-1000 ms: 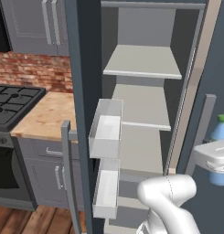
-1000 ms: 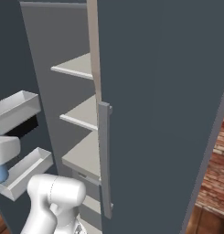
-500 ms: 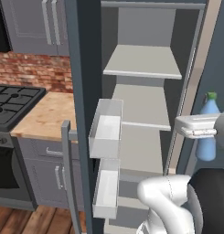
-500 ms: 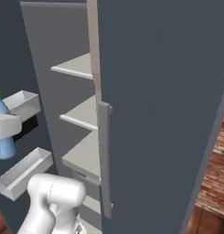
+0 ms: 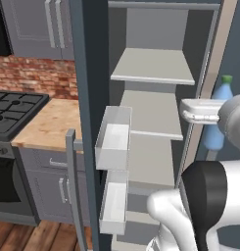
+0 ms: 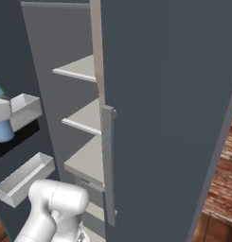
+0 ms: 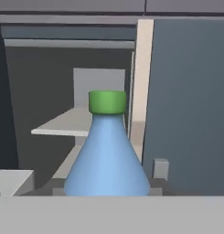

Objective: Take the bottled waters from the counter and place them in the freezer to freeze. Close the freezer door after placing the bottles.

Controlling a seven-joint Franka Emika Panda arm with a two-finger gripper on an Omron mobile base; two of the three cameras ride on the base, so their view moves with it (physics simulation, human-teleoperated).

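Blue bottle [image 7: 106, 160], green cap [image 7: 107, 101]; slate-grey freezer [image 6: 169, 94].

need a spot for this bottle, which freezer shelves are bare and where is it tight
All the pale freezer shelves look bare: the upper shelf, the middle shelf beside the upper door bin, and the one below it. It is tight at the doorway edge, where the tool holds the green-capped bottle close to the tan door frame.

Left base cam sits left of the freezer [image 5: 156, 122] looking forward-down into its open shelves, right base cam faces the same shelves from the freezer's right side, and hand cam looks close along a blue bottle [image 7: 107, 155] toward the freezer interior.
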